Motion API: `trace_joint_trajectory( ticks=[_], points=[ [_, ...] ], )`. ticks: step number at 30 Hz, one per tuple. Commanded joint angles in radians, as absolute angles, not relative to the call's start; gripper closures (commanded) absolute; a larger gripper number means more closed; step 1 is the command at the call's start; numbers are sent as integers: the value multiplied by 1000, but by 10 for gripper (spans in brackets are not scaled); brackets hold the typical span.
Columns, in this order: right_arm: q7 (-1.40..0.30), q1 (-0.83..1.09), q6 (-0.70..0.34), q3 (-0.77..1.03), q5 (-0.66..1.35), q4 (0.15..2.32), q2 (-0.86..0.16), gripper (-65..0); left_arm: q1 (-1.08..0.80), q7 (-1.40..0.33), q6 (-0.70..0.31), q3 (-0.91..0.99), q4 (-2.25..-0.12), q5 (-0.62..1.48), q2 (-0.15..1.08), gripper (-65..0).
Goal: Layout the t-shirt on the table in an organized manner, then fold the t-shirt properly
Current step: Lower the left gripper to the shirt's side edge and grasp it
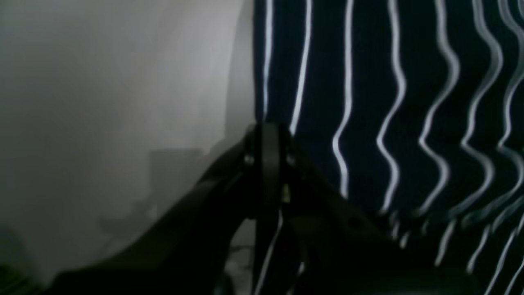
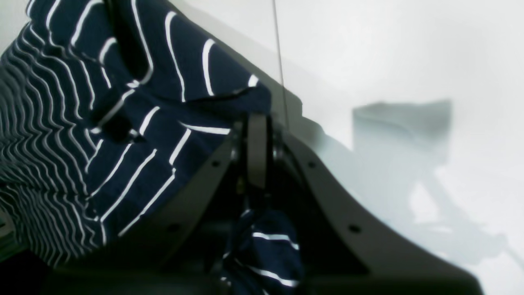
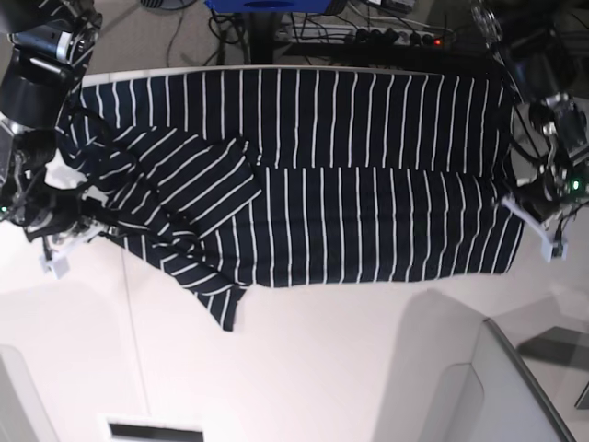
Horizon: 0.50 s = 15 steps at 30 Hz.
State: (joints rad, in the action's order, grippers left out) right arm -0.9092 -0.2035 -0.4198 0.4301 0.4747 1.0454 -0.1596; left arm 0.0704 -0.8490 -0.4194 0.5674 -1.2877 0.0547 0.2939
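The dark navy t-shirt (image 3: 350,184) with thin white stripes lies spread across the white table (image 3: 322,368), with a sleeve folded and bunched at the left. My left gripper (image 3: 537,224) is at the shirt's right edge. In the left wrist view it (image 1: 270,135) is shut on the t-shirt (image 1: 368,82), with fabric running between the jaws. My right gripper (image 3: 66,244) is at the shirt's left edge. In the right wrist view it (image 2: 258,135) is shut on the wrinkled t-shirt (image 2: 123,123), with cloth caught inside the jaws.
Cables and a power strip (image 3: 386,35) lie beyond the table's far edge. A grey-white panel (image 3: 497,387) stands at the lower right. A thin seam line (image 3: 133,331) runs across the tabletop, also seen in the right wrist view (image 2: 280,61).
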Motion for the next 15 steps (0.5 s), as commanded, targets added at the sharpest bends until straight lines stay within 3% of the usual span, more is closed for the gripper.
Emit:
trace_joint_trajectory(
  ticks=[1,15],
  points=[
    [-897,-226,-426,432,490,1064,-173,-3,67,-848,-412,572,-1331,56,305,0],
    [-900,-225,-426,432,490,1063,-173,-3,-114,-846,-412,575,-1474,47,255,0]
  ],
)
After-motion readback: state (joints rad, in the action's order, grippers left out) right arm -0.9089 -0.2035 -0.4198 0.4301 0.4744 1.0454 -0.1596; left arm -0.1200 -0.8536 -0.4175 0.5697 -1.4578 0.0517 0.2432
